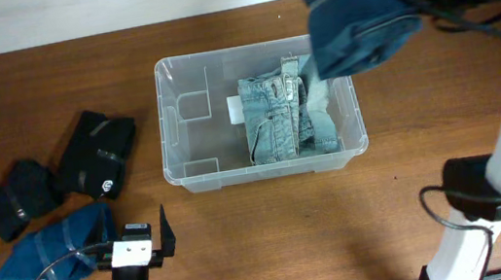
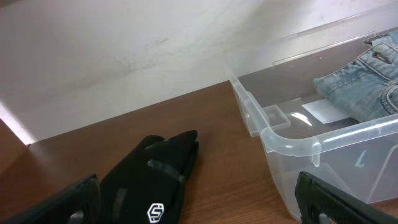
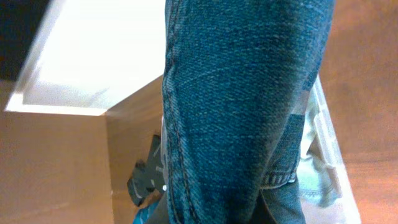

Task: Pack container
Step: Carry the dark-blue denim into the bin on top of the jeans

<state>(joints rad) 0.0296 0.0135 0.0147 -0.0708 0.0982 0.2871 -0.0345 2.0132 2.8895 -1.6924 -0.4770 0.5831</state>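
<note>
Overhead has your right gripper's jaws buried in the dark jeans [image 1: 350, 8], which hang from it in the air, so I judge it clamped on them. Your left gripper [image 1: 134, 241] sits wide open and empty by the blue cloth [image 1: 50, 252]. The container [image 1: 191, 119] stands mid-table, with light jeans [image 1: 277, 117] folded in its right half. Your load hangs over the far right corner, partly outside the rim. Release there and it will likely drape the wall or slide onto the table [image 1: 275, 244]. Lower carelessly and it could catch the rim and shove the container.
</note>
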